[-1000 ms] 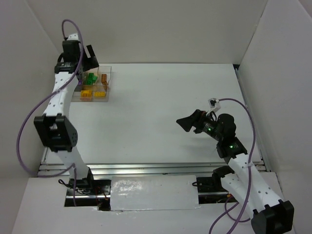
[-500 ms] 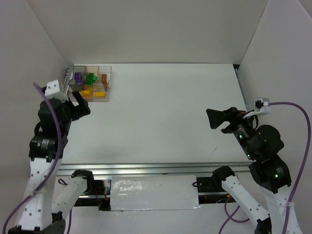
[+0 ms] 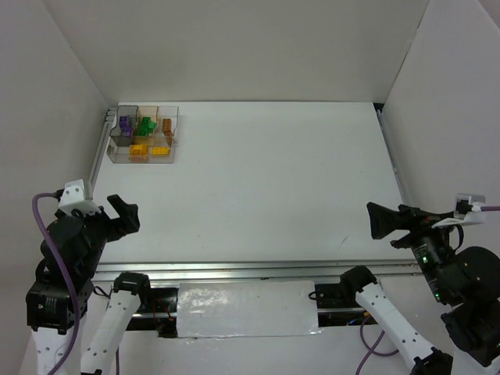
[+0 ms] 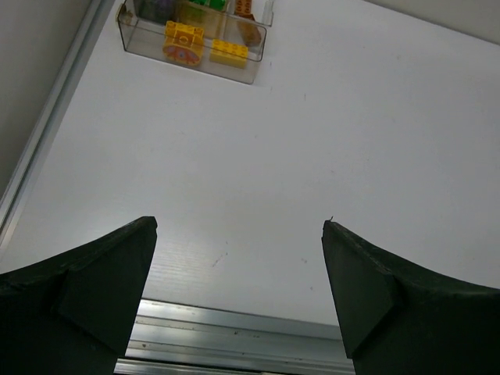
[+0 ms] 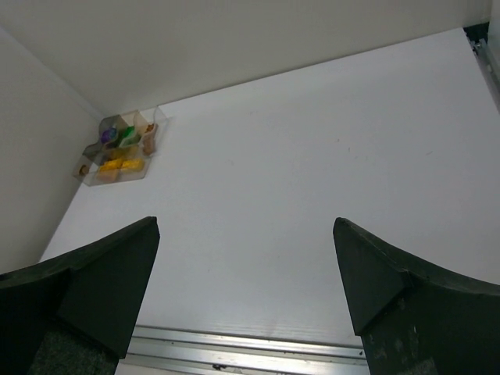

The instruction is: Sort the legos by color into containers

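Idling left gripper [image 4: 238, 225] and right gripper [image 5: 244, 223] at near table [image 3: 273, 180] edge, jaws spread and empty, probably because legos [image 3: 145, 123] already colour-grouped inside far-left organizer tray [image 3: 148, 162] cells.

The clear tray [image 3: 116, 150] lies flat in the upper left of the top view. Far row, left to right: purple brick [image 3: 125, 123], green brick [image 3: 145, 124], brown brick [image 3: 167, 126]. Near row, middle and right cells: orange-yellow brick [image 3: 138, 149], yellow brick [image 3: 159, 149].
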You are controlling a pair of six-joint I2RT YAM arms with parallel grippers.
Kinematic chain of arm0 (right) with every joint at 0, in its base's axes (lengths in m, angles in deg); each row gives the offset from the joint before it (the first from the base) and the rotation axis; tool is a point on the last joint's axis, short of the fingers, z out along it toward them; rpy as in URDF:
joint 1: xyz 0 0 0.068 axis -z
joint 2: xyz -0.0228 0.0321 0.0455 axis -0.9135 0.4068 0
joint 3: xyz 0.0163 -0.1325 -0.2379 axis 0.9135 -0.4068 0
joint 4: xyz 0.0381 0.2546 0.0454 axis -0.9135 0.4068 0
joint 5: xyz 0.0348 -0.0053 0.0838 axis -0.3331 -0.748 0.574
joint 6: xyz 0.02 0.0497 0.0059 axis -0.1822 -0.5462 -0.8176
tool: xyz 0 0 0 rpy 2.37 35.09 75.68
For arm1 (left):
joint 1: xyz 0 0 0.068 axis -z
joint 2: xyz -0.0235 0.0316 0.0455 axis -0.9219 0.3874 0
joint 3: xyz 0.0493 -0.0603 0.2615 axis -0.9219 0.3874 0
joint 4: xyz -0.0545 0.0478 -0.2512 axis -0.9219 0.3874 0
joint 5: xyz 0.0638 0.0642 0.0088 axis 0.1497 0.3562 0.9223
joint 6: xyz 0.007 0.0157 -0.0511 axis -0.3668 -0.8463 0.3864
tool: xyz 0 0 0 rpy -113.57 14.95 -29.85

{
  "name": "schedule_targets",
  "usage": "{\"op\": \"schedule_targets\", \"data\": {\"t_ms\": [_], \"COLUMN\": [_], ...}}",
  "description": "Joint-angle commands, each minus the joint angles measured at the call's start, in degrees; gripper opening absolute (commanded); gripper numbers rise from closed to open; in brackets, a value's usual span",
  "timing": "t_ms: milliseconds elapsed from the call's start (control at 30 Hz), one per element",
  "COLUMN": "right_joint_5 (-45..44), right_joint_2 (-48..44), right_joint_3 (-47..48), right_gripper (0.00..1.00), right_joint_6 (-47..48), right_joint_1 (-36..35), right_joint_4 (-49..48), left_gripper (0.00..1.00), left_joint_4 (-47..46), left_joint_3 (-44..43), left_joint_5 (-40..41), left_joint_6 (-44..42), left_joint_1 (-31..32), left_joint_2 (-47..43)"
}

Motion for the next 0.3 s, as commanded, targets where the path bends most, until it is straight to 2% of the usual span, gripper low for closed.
{"op": "schedule_targets", "data": {"t_ms": [0,267], "right_joint_5": [0.6,1.8], "right_joint_2": [-1.4,-0.8], "right_joint_3": [-0.6,-2.1], "right_gripper": [1.00,1.00], "right_joint_6": [1.2,0.5], "right_joint_1": [-0.4,-0.4], "right_joint_4": [1.3,0.5], "left_gripper": [1.00,0.99], "left_joint_4": [1.7,1.6], "left_joint_3": [-1.1,-1.3], "left_joint_5": [-1.0,1.5], "left_joint_6": [0.1,-0.8], "left_joint_1": [0.4,1.4], "left_joint_2": [-0.5,-0.9]}}
